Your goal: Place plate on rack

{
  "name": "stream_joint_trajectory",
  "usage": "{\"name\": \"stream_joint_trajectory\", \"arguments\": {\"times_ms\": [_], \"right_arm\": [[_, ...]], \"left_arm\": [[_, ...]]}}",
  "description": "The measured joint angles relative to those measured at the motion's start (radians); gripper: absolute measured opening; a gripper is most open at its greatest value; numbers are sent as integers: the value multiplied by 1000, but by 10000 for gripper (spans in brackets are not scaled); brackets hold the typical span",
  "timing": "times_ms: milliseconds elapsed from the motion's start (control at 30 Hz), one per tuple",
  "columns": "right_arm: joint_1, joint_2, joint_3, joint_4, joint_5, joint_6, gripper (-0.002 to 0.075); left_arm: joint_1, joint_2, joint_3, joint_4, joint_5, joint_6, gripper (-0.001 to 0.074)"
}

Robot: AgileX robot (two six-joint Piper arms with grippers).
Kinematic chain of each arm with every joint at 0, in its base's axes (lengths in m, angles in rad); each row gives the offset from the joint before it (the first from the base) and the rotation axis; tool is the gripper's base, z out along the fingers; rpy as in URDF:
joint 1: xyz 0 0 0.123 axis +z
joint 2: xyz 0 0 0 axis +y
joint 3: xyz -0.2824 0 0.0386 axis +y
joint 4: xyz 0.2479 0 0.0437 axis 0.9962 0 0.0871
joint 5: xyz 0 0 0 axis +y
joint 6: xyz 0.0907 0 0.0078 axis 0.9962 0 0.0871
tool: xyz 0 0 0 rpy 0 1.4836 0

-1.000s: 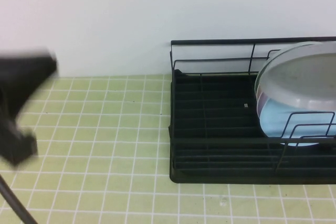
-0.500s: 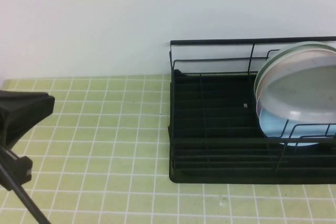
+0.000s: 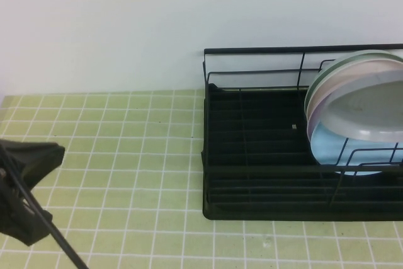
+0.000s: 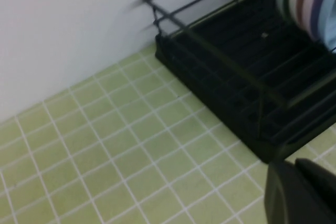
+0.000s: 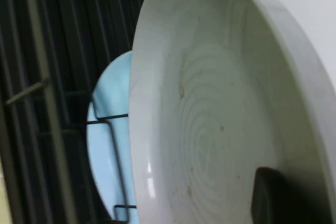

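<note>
Left pincer [image 3: 53, 155] lower, right [image 5: 274, 196] on plate [image 3: 364, 104]

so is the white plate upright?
Tilted: round white plate leans over black wire rack, right gripper holding it there. Left gripper shut over left green tiles.

Your left gripper [image 3: 39, 159], lower left in the high view, is a matte black wedge trailing a thin black cable [image 3: 53, 234]. Your right gripper [image 5: 273, 203] shows only a dark rounded finger [image 5: 269, 192] in its wrist view.
</note>
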Motion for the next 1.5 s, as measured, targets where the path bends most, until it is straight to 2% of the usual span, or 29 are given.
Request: {"name": "stream_joint_trajectory", "arguments": {"times_ms": [167, 300, 500, 700, 1033, 1133, 1500], "right_arm": [[0, 6, 0, -13, -35, -2, 106], [0, 7, 0, -19, -50, -32, 106], [-2, 31, 0, -42, -72, 20, 106], [-2, 31, 0, 46, -51, 27, 106], [-2, 45, 0, 46, 15, 4, 106], [-2, 70, -2, 46, 8, -8, 106], [-2, 170, -2, 27, -20, -34, 106]], "left_arm": [[0, -34, 68, -79, -131, 52, 0], [0, -69, 92, -83, -147, 93, 0], [0, -106, 106, -95, -177, 112, 0], [0, -117, 106, -95, -237, 97, 0], [0, -117, 106, -97, -265, 85, 0], [0, -117, 106, -97, -251, 35, 0], [0, -117, 106, -60, -202, 28, 0]]}}
